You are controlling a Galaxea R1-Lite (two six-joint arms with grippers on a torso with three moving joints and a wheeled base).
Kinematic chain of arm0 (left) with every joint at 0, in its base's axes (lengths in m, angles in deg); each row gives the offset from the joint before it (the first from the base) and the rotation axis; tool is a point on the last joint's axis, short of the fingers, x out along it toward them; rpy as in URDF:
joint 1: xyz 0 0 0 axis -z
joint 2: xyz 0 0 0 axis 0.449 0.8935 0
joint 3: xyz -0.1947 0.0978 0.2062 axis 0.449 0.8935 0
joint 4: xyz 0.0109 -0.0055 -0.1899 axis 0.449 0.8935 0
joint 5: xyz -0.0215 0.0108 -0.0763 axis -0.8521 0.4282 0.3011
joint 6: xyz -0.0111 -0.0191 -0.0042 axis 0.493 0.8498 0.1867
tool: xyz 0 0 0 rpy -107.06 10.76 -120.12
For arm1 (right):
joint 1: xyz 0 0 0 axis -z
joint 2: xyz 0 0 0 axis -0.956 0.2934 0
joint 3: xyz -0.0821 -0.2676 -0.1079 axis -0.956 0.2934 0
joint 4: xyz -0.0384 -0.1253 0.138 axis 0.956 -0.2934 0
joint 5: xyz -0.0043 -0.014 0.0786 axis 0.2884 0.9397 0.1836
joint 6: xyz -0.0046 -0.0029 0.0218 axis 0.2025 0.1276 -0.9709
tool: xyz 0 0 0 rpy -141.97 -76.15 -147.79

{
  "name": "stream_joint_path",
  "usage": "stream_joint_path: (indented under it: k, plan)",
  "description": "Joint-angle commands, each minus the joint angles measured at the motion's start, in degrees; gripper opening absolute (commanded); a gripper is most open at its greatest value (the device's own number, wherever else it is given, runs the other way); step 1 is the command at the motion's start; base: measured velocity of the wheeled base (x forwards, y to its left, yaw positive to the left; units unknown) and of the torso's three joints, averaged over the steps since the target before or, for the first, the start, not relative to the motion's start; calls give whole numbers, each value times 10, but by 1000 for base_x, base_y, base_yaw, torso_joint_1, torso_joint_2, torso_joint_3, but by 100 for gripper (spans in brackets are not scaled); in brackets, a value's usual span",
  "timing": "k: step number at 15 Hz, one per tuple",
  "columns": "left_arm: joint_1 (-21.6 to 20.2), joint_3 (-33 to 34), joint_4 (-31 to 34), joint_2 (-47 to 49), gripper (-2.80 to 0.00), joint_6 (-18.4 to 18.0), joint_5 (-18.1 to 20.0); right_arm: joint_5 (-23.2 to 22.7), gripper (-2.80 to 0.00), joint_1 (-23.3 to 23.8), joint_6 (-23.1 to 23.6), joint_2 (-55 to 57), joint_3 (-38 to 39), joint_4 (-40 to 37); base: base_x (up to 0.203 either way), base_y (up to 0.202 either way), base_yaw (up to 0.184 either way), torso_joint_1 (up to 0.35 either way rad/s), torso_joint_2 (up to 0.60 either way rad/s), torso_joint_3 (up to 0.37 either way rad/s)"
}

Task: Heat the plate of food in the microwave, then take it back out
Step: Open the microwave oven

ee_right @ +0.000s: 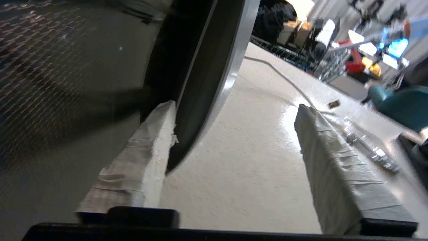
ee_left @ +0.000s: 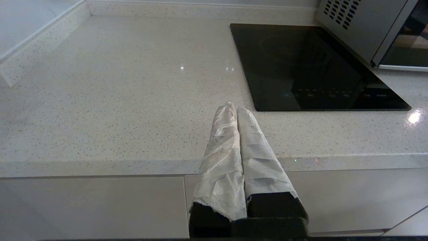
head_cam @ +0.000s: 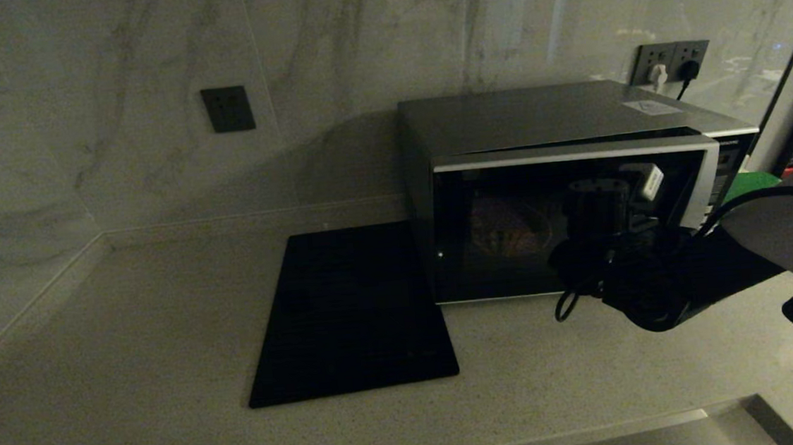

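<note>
The plate of food (head_cam: 510, 231) sits inside the microwave (head_cam: 564, 188), dimly visible through the dark glass door; the oven stands at the back right of the surface (head_cam: 164, 326), just beside a flat black cooktop (head_cam: 350, 311). The door's curved silver handle (ee_right: 214, 80) runs top to bottom along the door's right edge, and that long axis is what the next move turns on. The right claw (ee_right: 234, 110) is right at it, jaws spread wide and gripping nothing: one taped finger (ee_right: 147, 147) lies against the handle on the glass side, the other (ee_right: 334, 160) stands well clear over the surface. The door looks closed or nearly so. The left claw (ee_left: 236, 110) hangs parked off the surface's front edge, fingers pressed together and empty, so the right arm is by far the nearer one.
</note>
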Motion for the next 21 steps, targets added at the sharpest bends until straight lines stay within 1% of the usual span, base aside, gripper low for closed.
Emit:
stream_joint_path:
  k: [1, 4, 5, 6, 8, 9, 10, 11, 13, 14, 15, 16, 18, 19, 20, 21]
  plan:
    - [0, 0, 0, 0, -280, 0, 0, 4, 0, -26, 46, -40, 16, 4, 0, 0, 0, 0, 0, 0]
    - [0, 0, 0, 0, -280, 0, 0, 4, 0, -65, 109, -107, 28, 4, 0, 0, 0, 0, 0, 0]
    - [0, 0, 0, 0, -280, 0, 0, 1, 0, -75, 139, -138, 32, 4, 0, 0, 0, 0, 0, 0]
    - [0, 0, 0, 0, -280, 0, 0, -8, 0, -79, 182, -170, 32, 5, 0, 0, 0, 0, 0, 0]
    - [0, 0, 0, 0, -280, 0, -1, -48, 0, -75, 266, -233, 29, 6, 0, 0, 0, 0, 0, 0]
    - [0, 0, 0, 0, -280, 0, 0, -79, 0, -57, 299, -267, 30, 6, 0, 0, 0, 0, 0, 0]
    - [0, 0, 0, 0, -280, 0, 0, -119, 0, -22, 324, -296, 34, 6, 0, 0, 0, 0, 0, 0]
    - [0, 0, 0, 0, -280, 0, 0, -160, 0, 27, 339, -323, 40, 6, 0, 0, 0, 0, 0, 0]
    - [0, 0, 0, 0, -280, 0, 0, -261, 0, 143, 350, -381, 49, 8, 0, 0, 0, 0, 0, 0]
    - [0, 0, 0, 0, -280, 0, 0, -314, 0, 197, 345, -406, 50, 8, 0, 0, 0, 0, 0, 0]
    - [0, 0, 0, 0, -280, 0, 0, -370, 0, 244, 330, -428, 50, 7, 0, 0, 0, 0, 0, 0]
    - [0, 0, 0, 0, -280, 0, 0, -415, 0, 283, 305, -445, 52, 7, 0, 0, 0, 0, 0, 0]
    - [0, 0, 0, 0, -280, 0, -1, -486, 0, 359, 262, -464, 54, 6, 0, 0, 0, 0, 0, 0]
    - [0, 0, 0, 0, -280, 0, -1, -530, 0, 392, 251, -481, 51, 2, 0, 0, 0, 0, 0, 0]
    - [0, 0, 0, 0, -280, 0, -1, -549, 0, 404, 246, -502, 44, -19, 0, 0, 0, 0, 0, 0]
    - [0, 0, 0, 0, -280, 0, -1, -554, 0, 403, 244, -526, 40, -63, 0, 0, 0, 0, 0, 0]
